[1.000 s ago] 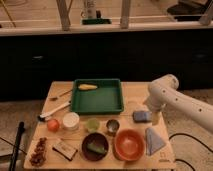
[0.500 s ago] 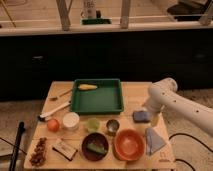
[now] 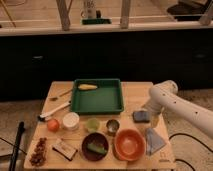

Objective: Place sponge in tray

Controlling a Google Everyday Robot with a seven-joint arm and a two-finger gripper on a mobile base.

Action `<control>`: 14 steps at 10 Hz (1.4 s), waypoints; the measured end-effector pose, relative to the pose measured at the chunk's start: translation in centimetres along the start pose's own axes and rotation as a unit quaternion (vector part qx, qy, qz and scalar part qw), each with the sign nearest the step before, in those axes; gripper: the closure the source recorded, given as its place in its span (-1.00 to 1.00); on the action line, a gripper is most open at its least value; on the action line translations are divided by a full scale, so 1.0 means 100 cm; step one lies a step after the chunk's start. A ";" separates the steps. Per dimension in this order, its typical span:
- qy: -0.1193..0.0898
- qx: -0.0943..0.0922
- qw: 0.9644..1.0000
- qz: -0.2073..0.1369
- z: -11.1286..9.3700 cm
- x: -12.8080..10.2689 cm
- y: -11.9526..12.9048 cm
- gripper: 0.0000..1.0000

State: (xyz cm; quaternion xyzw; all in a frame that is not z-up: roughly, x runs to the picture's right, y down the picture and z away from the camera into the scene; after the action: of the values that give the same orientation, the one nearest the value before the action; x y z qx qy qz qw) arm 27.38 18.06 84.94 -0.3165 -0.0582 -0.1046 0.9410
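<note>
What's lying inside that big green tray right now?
Only a yellow oblong item, perhaps corn, in the far left corner of the tray; what lies beneath it is covered. The sponge sits outside, right of the tray, with the gripper close by it.

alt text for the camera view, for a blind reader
A white robot arm reaches in from the right, its gripper low over the wooden table beside a small blue-grey sponge. The dark green tray sits to the sponge's left, holding a yellow corn cob; an orange bowl and pale blue cloth lie nearer the camera.
</note>
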 end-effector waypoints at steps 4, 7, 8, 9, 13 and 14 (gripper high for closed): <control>-0.017 -0.002 1.000 0.012 0.012 0.007 0.002 -0.60; -0.034 -0.002 0.999 0.025 0.018 0.007 0.002 -0.60; -0.034 -0.002 0.999 0.028 0.018 0.009 0.004 -0.60; -0.035 -0.002 0.999 0.029 0.018 0.010 0.004 -0.60; -0.037 -0.005 0.999 0.028 0.022 0.009 0.003 -0.60; -0.036 -0.007 0.999 0.025 0.021 0.008 0.003 -0.60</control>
State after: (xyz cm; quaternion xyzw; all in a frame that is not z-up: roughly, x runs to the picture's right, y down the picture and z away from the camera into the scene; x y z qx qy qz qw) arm 28.11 19.39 86.55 -0.3277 -0.0832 -0.0696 0.9385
